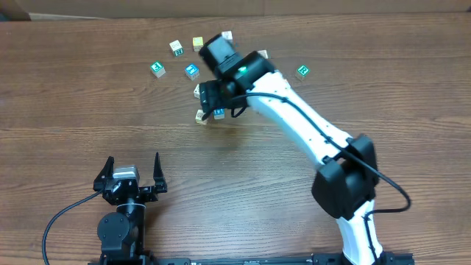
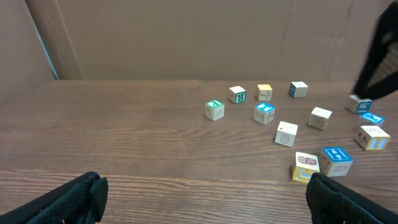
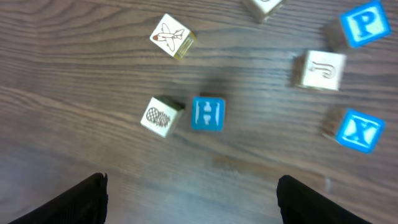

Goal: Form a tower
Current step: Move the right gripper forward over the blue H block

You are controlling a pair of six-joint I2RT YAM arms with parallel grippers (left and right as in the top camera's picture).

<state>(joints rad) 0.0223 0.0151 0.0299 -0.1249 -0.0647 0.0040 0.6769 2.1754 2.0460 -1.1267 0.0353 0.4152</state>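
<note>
Overhead, cubes (image 1: 176,48) lie single on the bench (image 1: 73,110), nothing stacked yet. Right gripper (image 3: 193,193) hangs wide and empty over a blue H cube (image 3: 208,113); left gripper (image 1: 133,165) gapes wide, idle.

The overhead view looks straight down on the whole brown wooden table (image 1: 243,184). The left wrist view sits low at near left, facing far. The right wrist view looks down, close. All share the blue H-marked wooden cube (image 1: 218,112) (image 2: 336,160) (image 3: 208,114) and pale pineapple-printed cube (image 1: 200,116) (image 2: 306,167) (image 3: 159,116).
</note>
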